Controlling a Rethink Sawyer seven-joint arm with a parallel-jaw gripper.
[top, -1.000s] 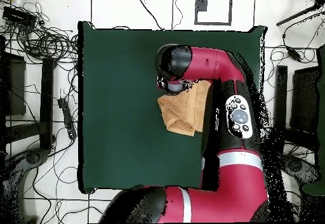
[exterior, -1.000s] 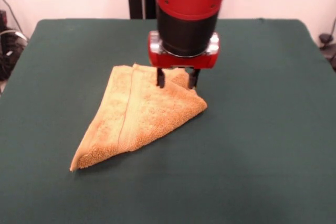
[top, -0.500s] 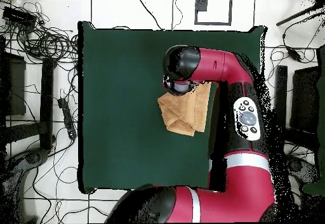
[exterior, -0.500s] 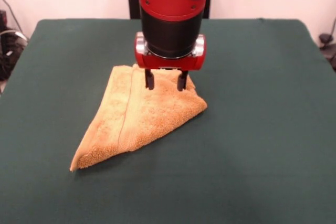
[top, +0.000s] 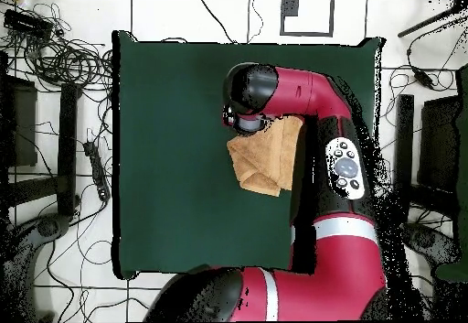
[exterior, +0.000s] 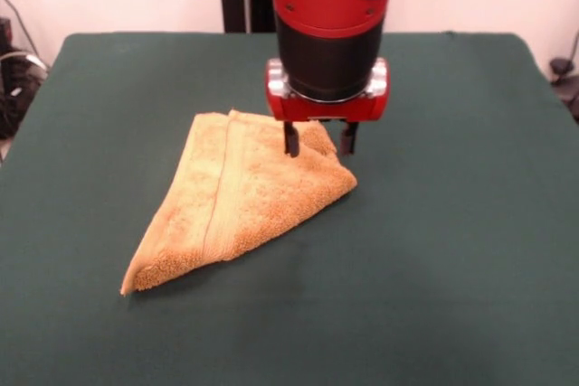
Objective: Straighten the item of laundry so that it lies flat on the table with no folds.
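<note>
Golden-orange terry cloth: the item of laundry lies folded into a rough triangle on the table, a little left of centre in the front view. Its nearest point is a narrow corner toward the near left; from there the cloth widens toward the far side. A flat woven band runs lengthwise along the upper layer, and a fold line lies beside it. The rounded right corner forms a thick doubled edge. Above that far right corner stands the gripper, its two dark fingers parted, one over the cloth and one at its edge, holding nothing. The red and black arm descends from above. In the overhead view the arm covers part of the towel.
</note>
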